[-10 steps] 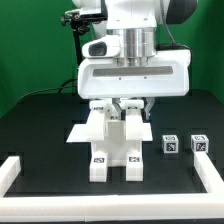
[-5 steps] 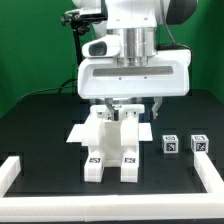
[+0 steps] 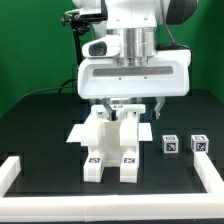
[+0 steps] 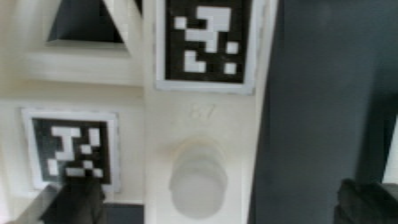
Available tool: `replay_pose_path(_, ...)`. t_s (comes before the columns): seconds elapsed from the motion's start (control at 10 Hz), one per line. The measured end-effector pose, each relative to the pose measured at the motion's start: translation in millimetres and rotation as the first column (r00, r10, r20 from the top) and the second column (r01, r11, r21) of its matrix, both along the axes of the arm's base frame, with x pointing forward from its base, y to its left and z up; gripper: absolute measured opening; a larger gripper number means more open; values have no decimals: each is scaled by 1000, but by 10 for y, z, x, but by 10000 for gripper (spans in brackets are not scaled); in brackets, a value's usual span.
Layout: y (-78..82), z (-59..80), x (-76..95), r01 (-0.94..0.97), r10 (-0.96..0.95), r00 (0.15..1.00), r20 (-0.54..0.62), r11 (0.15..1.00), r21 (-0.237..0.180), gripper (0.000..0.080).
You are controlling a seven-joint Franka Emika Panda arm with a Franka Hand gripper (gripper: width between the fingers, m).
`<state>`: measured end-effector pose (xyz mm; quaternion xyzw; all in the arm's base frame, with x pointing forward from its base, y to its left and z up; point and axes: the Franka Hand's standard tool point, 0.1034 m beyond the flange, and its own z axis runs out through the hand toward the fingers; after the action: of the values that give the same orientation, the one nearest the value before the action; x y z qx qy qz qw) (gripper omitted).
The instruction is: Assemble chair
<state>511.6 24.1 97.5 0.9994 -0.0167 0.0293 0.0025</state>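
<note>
— Where is our chair assembly (image 3: 110, 142)?

— It stands in the middle of the surface (image 3: 40, 125), directly under the arm (image 3: 135, 40). Our pincer (image 3: 135, 106) is spread wide. In the wrist view its two dark fingertips (image 4: 80, 205) sit on either side of a white tagged post (image 4: 210, 120), with a gap on each side, so it is grasping nothing.

— So how do we do this step well?

— We judge that we should keep the post centred between the fingers and travel straight along its line. We should not brush it sideways, because the assembly could tip or shift. If we close, we should land squarely on its flat faces.

— What else is around us?

— One loose cube (image 3: 170, 145) and a second cube (image 3: 199, 143) lie at the exterior view's right, well apart from the assembly. Low white border rails (image 3: 10, 172) edge the dark surface, and a green backdrop (image 3: 25, 50) closes the room behind.
</note>
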Motion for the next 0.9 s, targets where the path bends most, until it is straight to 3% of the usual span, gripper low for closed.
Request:
replay_pose_path(0.4,10,9,-2,0,0,1000,-1,1000,1,649)
replay_pose_path(0.6,332,228,-176,60,-59,998,-31,998,30,649)
replay_pose_path(0.7,584,304,-291,62,-61,998,-23,998,28,649)
replay_pose_path(0.9,1029,430,-350,9,-9,1000,2,1000,-3,649)
